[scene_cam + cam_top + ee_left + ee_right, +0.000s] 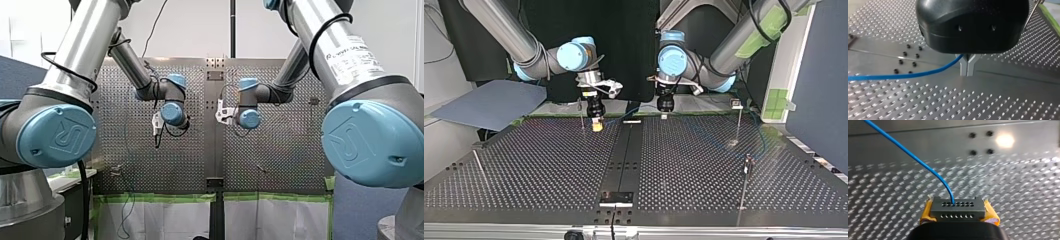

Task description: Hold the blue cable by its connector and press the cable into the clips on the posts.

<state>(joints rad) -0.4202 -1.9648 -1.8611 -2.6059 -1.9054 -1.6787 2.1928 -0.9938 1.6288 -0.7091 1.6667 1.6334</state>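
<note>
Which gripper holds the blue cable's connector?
My right gripper: its yellow pads clamp the grey connector; my left gripper grips only the blue cable.

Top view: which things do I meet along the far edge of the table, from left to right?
Grey sheet, thin post, my right gripper, my left gripper, post with clip.

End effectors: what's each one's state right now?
Left end effector: closed around the blue cable.
Right end effector: closed on the connector.

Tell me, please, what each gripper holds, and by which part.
My right gripper clamps the grey connector by its two sides; my left gripper pinches the blue cable, away from that connector.
</note>
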